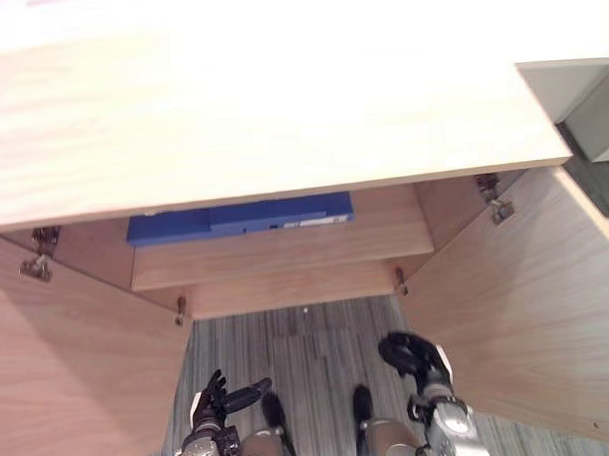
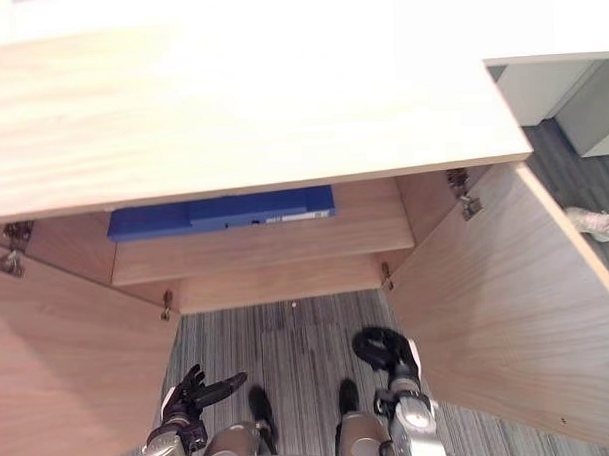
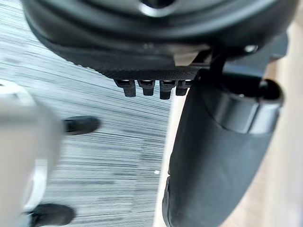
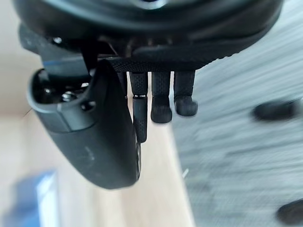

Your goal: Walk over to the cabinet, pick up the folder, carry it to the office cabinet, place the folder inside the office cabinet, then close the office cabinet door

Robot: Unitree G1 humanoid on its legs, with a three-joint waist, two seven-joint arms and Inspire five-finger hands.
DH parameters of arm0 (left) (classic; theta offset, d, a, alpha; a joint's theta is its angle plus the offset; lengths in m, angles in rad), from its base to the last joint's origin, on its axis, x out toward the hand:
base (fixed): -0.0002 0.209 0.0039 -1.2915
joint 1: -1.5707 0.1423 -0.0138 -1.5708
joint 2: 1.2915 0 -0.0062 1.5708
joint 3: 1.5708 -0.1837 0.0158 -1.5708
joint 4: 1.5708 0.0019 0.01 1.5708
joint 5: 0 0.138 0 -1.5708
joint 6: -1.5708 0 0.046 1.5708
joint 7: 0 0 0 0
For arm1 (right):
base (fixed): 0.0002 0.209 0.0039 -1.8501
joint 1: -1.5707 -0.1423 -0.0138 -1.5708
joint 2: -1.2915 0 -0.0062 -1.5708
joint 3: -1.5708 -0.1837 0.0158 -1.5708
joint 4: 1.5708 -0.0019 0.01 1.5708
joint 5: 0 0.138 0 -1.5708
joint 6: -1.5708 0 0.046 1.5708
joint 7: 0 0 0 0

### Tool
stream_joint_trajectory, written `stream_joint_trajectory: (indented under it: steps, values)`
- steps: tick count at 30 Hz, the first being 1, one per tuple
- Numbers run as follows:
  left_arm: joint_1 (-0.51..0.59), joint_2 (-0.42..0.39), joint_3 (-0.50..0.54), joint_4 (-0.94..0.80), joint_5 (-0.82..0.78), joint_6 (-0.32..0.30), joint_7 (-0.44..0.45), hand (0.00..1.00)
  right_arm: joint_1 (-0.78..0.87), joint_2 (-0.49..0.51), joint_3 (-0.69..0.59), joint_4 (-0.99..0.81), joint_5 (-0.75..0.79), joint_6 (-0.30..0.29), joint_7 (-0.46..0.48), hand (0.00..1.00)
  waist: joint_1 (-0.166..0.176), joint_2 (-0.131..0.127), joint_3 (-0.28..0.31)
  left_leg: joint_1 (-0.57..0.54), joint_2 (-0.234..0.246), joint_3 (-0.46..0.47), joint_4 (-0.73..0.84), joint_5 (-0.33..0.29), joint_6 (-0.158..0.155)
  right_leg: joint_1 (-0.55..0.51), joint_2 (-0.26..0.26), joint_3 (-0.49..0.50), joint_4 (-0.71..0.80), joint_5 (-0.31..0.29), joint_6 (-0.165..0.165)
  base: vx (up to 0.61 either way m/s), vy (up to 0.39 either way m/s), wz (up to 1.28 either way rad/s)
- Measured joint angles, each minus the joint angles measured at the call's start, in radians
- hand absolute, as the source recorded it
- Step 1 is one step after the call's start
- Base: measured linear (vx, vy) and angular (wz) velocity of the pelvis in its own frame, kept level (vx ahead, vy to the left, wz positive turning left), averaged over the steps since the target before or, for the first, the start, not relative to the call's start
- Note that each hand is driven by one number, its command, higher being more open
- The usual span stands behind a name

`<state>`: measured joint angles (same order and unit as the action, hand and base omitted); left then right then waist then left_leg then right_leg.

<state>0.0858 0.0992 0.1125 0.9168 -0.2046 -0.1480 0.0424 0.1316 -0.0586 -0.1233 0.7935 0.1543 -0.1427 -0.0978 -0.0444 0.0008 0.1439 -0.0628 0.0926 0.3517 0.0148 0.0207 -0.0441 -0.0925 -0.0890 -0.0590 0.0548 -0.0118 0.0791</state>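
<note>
A flat blue folder (image 1: 240,218) lies on the upper shelf (image 1: 285,254) inside the wooden office cabinet (image 1: 260,109), tucked under its top, and shows as a blue patch (image 4: 33,201) in the right wrist view. Both cabinet doors stand wide: the left door (image 1: 69,366) and the right door (image 1: 527,300). My left hand (image 1: 218,399) hangs low in front of the opening with its fingers straight and holding nothing. My right hand (image 1: 413,354) hangs close beside the right door's inner face, with relaxed, empty fingers (image 4: 161,99).
Grey striped carpet (image 1: 309,348) runs between the two open doors. A pale cabinet or wall unit (image 1: 585,93) stands at the far right. A small white object (image 2: 597,223) lies on the floor just in front of the cabinet.
</note>
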Motion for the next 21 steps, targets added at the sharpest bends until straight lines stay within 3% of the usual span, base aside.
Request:
stream_joint_trajectory:
  steps: [6,14,21]
  values:
    - [0.009,-0.001,-0.002,0.035,0.05,0.006,-0.012,1.0,0.037,0.001,-0.072,0.081,0.003,0.024,-0.022,1.0,-0.025,-0.001,-0.026,0.087,-0.017,0.023,-0.064,0.016,0.002,0.046,-0.002,0.033,-0.023,0.007,0.003,-0.02,0.03,-0.17]
    - [0.057,-0.002,0.004,0.073,0.068,0.034,-0.023,1.0,0.044,0.025,-0.265,0.077,0.094,0.027,-0.033,1.0,-0.036,-0.004,-0.032,0.17,-0.037,0.146,-0.101,-0.002,-0.011,0.054,0.003,0.165,-0.055,0.044,0.014,-0.05,0.029,-0.48]
    - [0.101,-0.003,0.03,0.072,0.093,0.032,-0.031,1.0,0.124,0.014,-0.444,-0.242,0.139,0.027,-0.076,1.0,-0.101,0.003,-0.047,0.205,-0.042,0.297,-0.074,-0.067,-0.023,0.015,0.02,0.322,-0.054,0.05,0.008,-0.01,0.002,-0.67]
